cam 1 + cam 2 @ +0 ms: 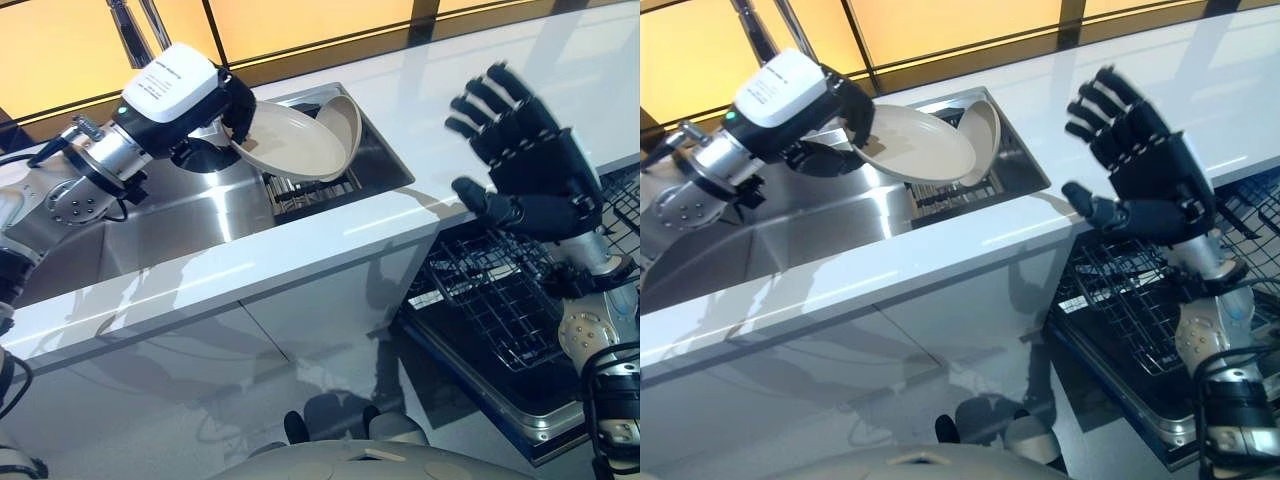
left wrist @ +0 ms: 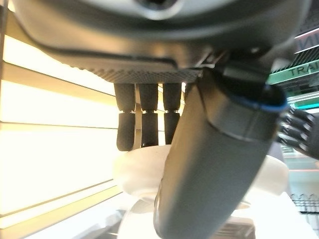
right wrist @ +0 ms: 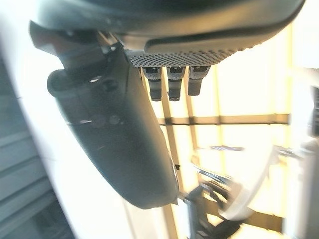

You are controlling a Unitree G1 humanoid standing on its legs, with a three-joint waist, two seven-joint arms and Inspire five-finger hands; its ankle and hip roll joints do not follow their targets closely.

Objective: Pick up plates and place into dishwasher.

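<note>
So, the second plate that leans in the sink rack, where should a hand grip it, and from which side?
Probably at its upper rim. The leaning plate stands almost on edge in the sink, behind the plate held by the left hand, so its top edge is free while its lower edge sits in the rack. Come from above, thumb on one face and fingers on the other. The right hand is open.

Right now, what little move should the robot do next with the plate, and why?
Probably carry the plate rightward toward the open right hand. The left hand grips the plate above the sink, where another plate leans, while the dishwasher rack sits open below the right hand, so a handover looks likely.
</note>
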